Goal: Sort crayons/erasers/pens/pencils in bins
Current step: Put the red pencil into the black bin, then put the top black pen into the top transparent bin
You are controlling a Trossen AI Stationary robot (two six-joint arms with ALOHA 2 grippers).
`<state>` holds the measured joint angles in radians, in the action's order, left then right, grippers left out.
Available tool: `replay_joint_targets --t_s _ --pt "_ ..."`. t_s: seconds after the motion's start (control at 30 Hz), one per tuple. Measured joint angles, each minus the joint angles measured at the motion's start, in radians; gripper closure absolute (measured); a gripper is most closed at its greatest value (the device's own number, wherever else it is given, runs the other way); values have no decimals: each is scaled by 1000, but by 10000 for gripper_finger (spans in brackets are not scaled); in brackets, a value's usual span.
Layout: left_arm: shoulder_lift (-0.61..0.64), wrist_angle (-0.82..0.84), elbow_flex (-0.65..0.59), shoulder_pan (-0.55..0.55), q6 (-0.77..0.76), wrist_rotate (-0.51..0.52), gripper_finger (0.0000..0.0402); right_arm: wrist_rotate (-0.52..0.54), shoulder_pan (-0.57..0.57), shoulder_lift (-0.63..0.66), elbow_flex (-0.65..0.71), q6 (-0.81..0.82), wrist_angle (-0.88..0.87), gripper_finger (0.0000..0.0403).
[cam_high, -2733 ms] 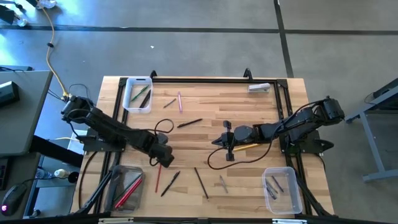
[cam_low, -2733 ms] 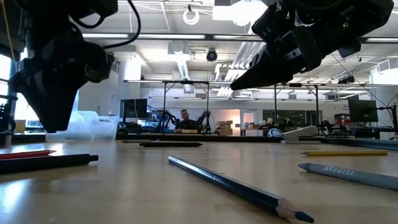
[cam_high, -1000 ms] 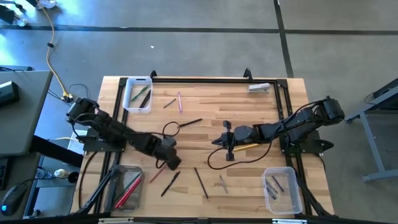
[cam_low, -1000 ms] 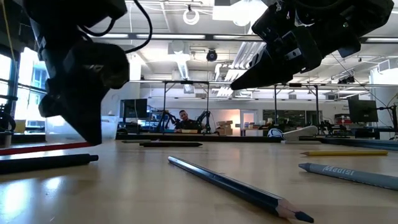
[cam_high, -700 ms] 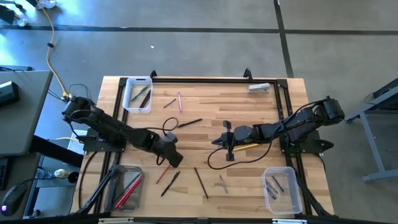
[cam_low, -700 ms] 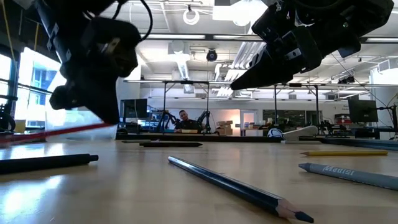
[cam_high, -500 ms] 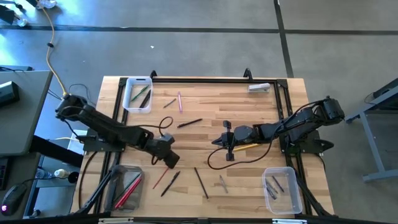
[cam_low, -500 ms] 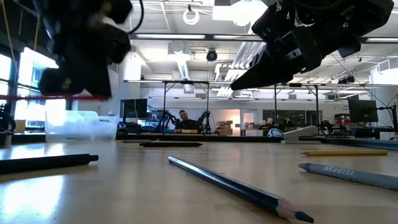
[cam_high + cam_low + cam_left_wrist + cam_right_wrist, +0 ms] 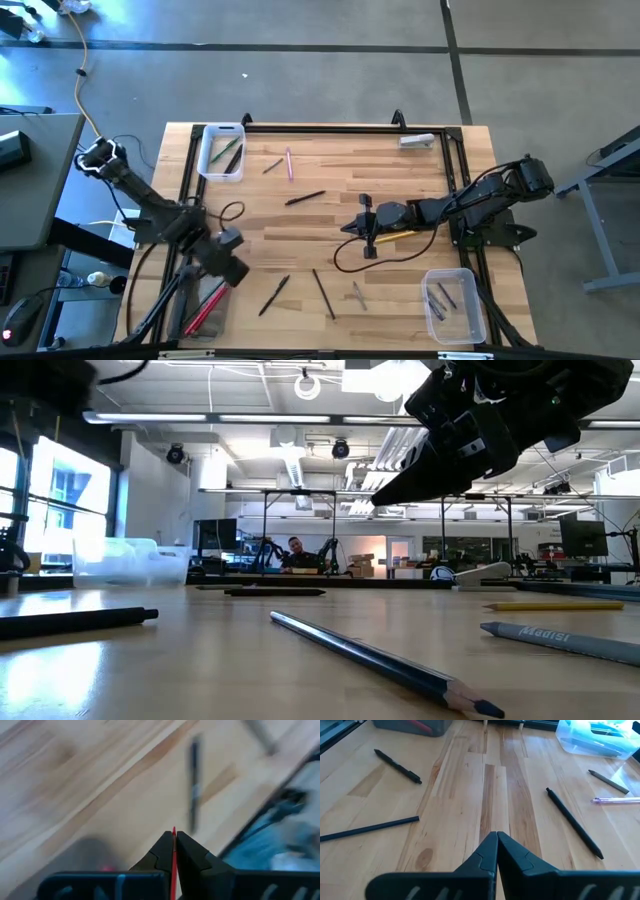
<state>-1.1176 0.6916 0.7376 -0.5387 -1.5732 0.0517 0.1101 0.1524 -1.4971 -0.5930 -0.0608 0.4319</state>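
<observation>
The left gripper (image 9: 173, 836), jaws pinching a thin red stick (image 9: 173, 851) by its tip beside the grey-tinted clear tub (image 9: 205, 300), risks a pivot and missed drop.

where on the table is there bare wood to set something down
Free: the stretch between the pink pen and the white eraser along the far edge, and the near-middle gap between the grey pencil and the right bin. Crowded: the near-left, where pencils lie in the grey-tinted bin under the left claw.
</observation>
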Motion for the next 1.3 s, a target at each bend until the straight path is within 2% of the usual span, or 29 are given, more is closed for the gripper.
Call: replay_joint_targets --t_s 0.07,0.27,0.5,0.67,0.87,1.13,1.3 --pt "15 70 -1 -62 -56 3 401 0 0 0 0 1 1 403" --pt "4 126 -1 -242 -207 71 401 0 0 0 0 8 6 403" --pt "-33 188 -1 -383 -390 212 401 0 -2 0 0 8 14 403" --pt "-103 209 -1 -399 -397 251 401 0 -2 0 0 8 16 403" --pt "-150 198 -2 -398 -372 214 372 0 -2 0 0 8 18 403" --pt "-74 214 -1 -397 -301 213 317 0 -2 0 0 8 21 403" --pt "5 242 15 -389 -223 228 315 0 -2 0 0 8 22 403"
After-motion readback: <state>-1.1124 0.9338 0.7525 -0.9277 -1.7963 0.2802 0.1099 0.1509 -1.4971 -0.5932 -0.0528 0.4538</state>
